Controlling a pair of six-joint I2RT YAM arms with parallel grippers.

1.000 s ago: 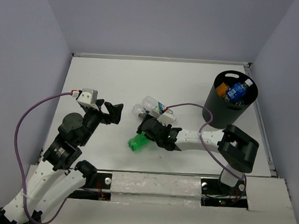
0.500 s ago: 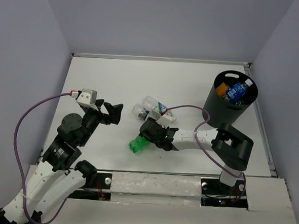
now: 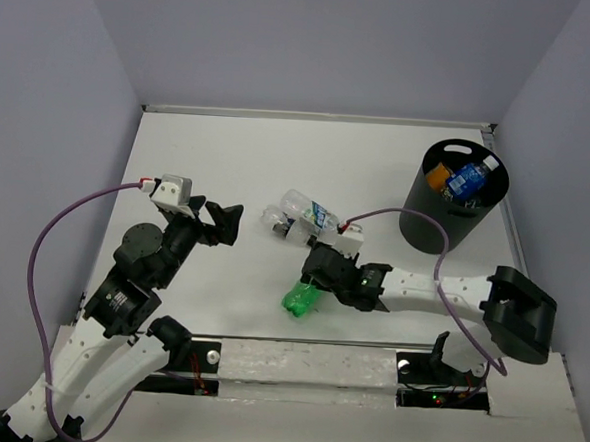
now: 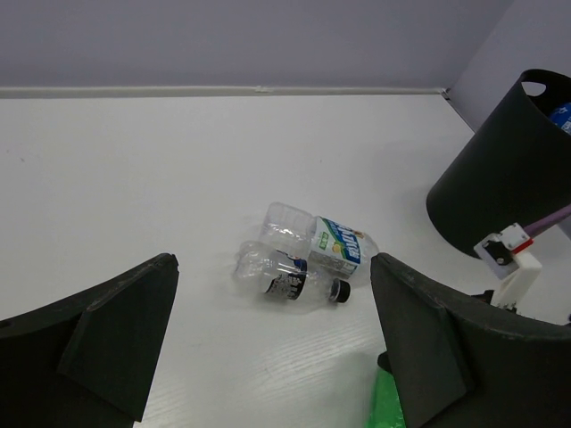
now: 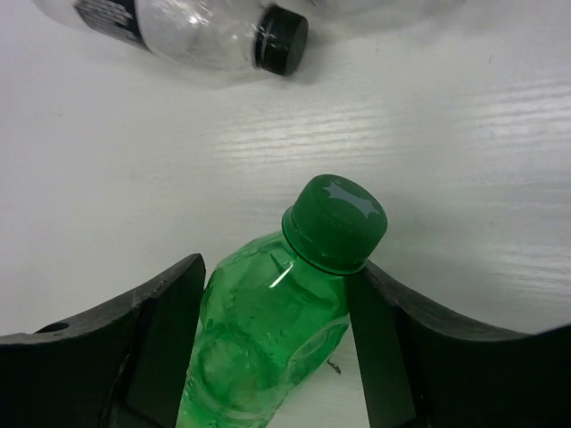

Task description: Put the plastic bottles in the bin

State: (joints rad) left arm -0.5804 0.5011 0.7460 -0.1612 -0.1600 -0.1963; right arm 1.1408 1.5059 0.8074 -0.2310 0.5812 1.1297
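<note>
Your right jaws are clamped on the small green plastic bottle (image 5: pixel 268 312), well left of the tall black cylindrical plastic bin (image 3: pixel 440 225), while your left jaws stand wide apart farther left.

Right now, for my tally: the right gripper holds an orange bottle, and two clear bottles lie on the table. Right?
No: the right wrist view shows the right gripper holding a green bottle, not orange. Two clear bottles do lie on the table.

Green bottle (image 5: pixel 268 330) base cut off; bin (image 4: pixel 504 169) cropped.
</note>
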